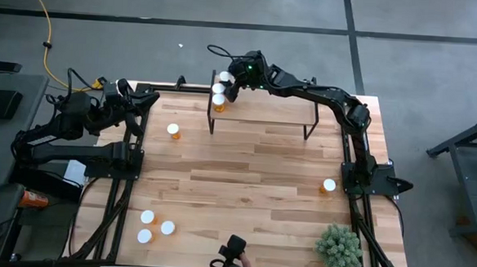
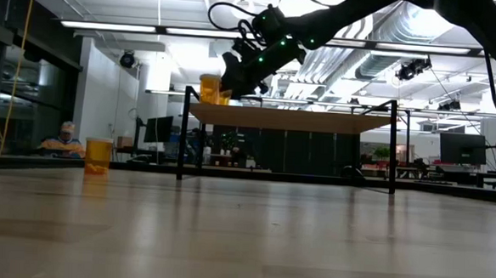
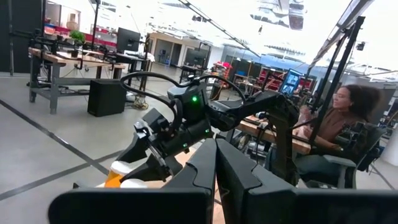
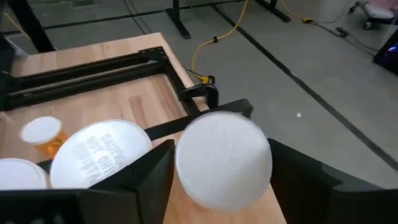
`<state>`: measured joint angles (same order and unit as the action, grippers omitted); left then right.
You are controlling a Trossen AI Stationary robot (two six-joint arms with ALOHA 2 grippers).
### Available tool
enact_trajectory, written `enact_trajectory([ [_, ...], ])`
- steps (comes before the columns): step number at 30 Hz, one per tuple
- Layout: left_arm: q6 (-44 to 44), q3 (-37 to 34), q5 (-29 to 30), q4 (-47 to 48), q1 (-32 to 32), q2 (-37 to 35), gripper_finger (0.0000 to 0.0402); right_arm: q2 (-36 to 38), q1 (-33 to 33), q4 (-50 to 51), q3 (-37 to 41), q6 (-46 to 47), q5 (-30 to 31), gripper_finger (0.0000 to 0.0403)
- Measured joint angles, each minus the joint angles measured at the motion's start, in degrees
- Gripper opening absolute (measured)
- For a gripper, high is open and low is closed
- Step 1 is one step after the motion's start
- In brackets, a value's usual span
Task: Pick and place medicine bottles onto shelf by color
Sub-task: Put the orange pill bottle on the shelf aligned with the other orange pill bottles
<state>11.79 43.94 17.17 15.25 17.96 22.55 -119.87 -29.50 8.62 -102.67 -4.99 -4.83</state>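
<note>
- High view: the right tool [image 1: 228,87] hung over the shelf's [image 1: 272,111] left end, among the capped bottles [image 1: 219,100] standing there.
- Right wrist view: one white cap [image 4: 224,157] sat between its parted fingers; contact unclear.
- The left tool [image 1: 148,98] was closed, well left of the shelf, off the desk [image 1: 252,191].

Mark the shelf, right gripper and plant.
shelf [image 1: 264,109], high view, bare board top
right gripper [image 1: 228,90], high view, between its fingertips
plant [image 1: 339,247], high view, middle of the foliage
</note>
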Motion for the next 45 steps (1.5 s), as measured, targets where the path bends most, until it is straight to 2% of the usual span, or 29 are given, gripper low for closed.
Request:
enact_trajectory([
  [8,0.0,0.0,0.0,0.0,0.0,0.0,0.0000,0.1,-0.1,-0.1,0.0,-0.1,1.5,0.0274],
  [18,0.0,0.0,0.0,0.0,0.0,0.0,0.0000,2.2,-1.8,2.6,0.0,0.0,1.0,0.0275],
  [31,0.0,0.0,0.0,0.0,0.0,0.0,0.0000,5.4,-2.1,4.1,0.0,0.0,-5.2,0.0275],
  [36,0.0,0.0,0.0,0.0,0.0,0.0,0.0000,8.0,-2.2,3.4,0.0,-0.7,-4.0,0.0270],
  [40,0.0,0.0,0.0,0.1,0.0,0.0,0.0000,7.4,-3.3,1.8,-0.2,2.3,0.8,0.0218],
  [42,0.0,0.0,0.0,0.2,0.0,0.0,0.0000,5.7,-4.2,2.1,-0.2,5.1,0.9,0.0165],
  [45,0.0,0.0,0.0,0.2,0.0,0.0,0.0000,3.5,-5.5,0.8,0.0,9.2,0.9,0.0058],
])
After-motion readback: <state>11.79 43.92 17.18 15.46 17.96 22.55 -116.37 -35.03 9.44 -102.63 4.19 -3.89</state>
